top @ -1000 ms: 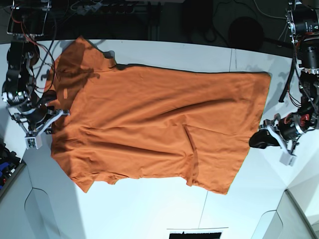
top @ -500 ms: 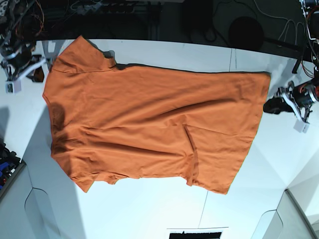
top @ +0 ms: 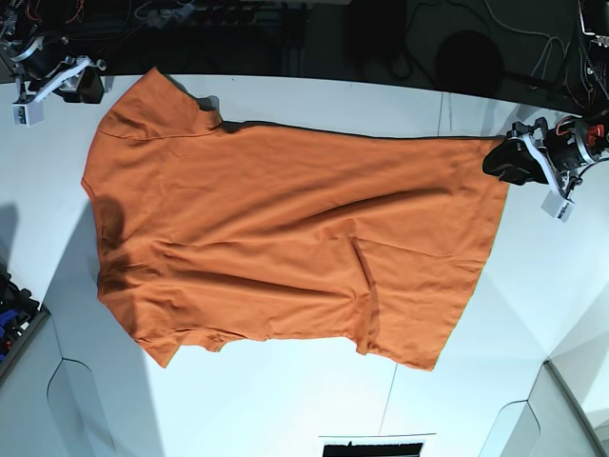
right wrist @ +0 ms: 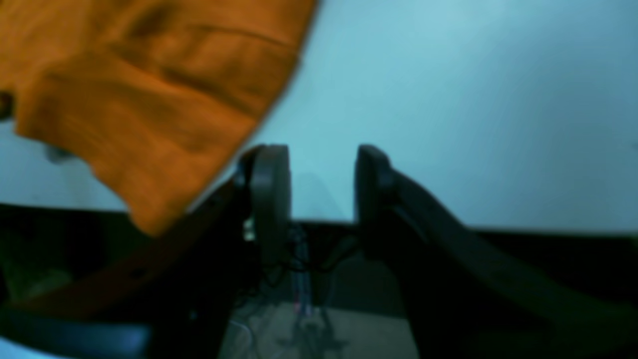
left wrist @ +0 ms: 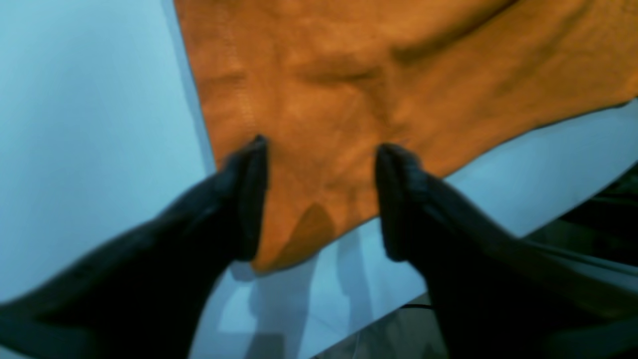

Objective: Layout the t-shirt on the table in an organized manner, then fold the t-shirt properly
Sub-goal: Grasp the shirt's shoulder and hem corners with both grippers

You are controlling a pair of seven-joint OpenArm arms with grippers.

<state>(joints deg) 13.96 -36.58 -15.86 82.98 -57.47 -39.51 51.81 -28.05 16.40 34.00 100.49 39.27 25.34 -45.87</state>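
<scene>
1. The left claw hangs spread over the hem corner of the plain bright orange short-sleeved fabric t-shirt, nothing pinched between its black fingers.
2. The right claw stands parted too, empty, at the far desk edge beside one sleeve.
3. To my eye the step is gripping opposite corners to start a fold. Each claw should drop squarely onto its corner and catch both cloth layers before lifting.
4. The shirt lies spread flat across the large smooth white desk, collar end toward the right arm, hem toward the left.
5. It looks fairly smooth, with a crease running up from the lower hem and ripples near the lower sleeve.
</scene>
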